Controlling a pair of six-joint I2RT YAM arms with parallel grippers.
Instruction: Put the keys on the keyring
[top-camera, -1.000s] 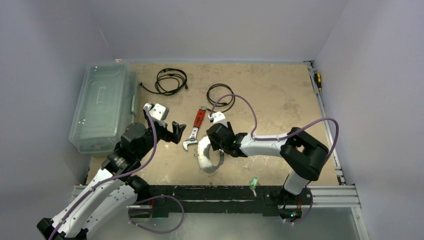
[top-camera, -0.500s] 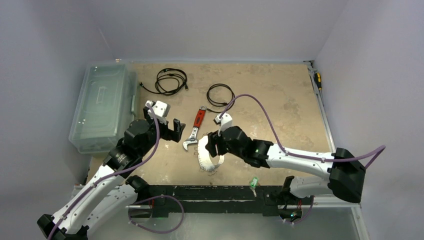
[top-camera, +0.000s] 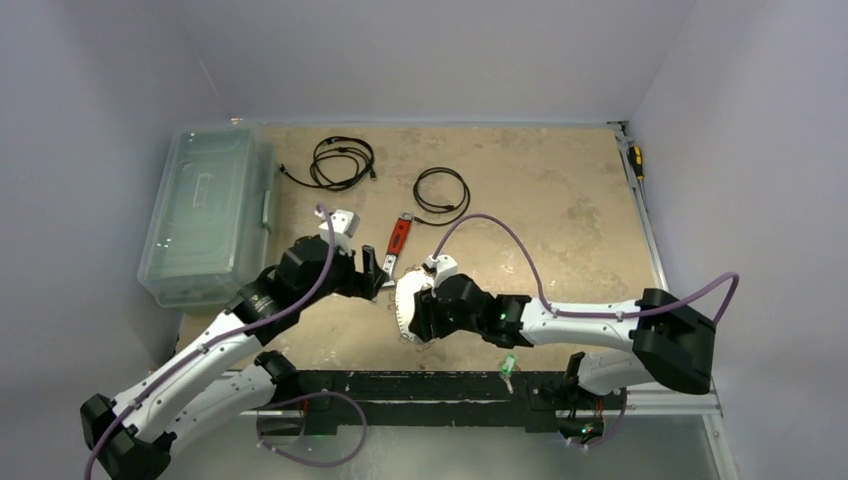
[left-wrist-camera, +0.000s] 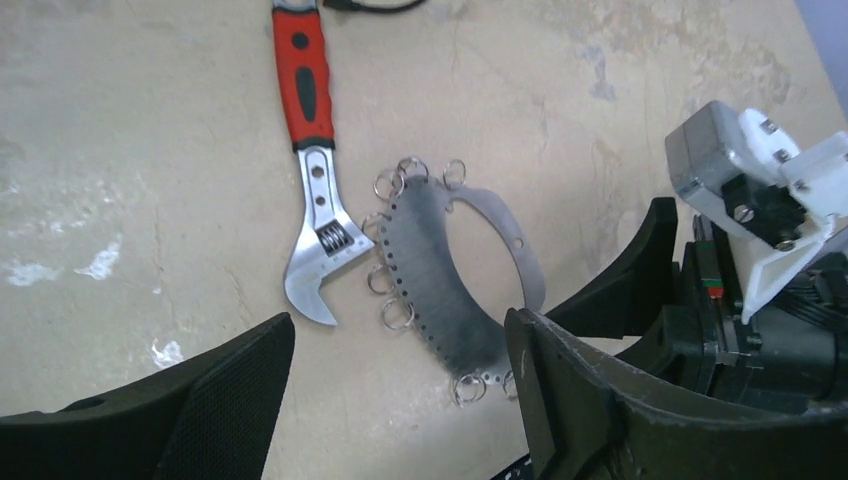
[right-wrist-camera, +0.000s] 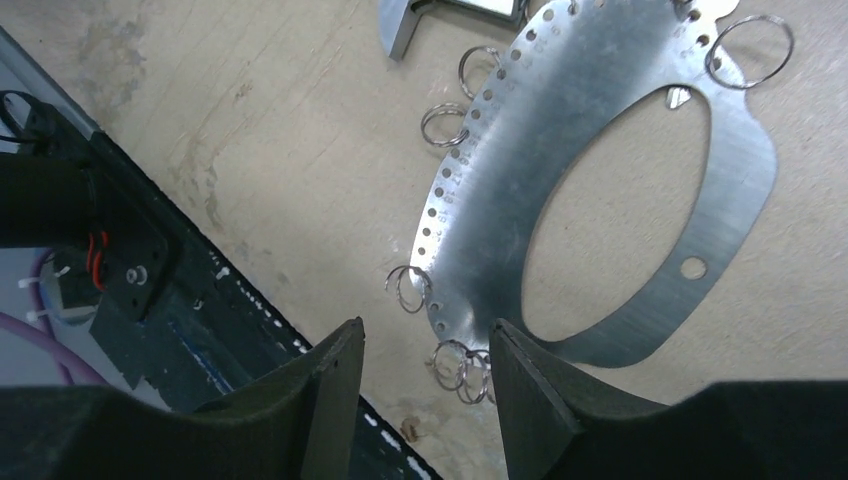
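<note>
- Left arm: white shells over black joints.
- Right arm: white forearm, blocky black elbow.
- A purple cable trails back from each claw along its arm.
- Left claw and right claw: matte black, thick curved fingers.
- Behind the right claw: grey-and-white camera housing with dark screws.

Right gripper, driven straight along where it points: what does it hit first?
Probably the keyring, a flat perforated oval plate: its near end with small split rings lies right ahead of the open right gripper. Table directly underneath; depth is hard to judge.
</note>
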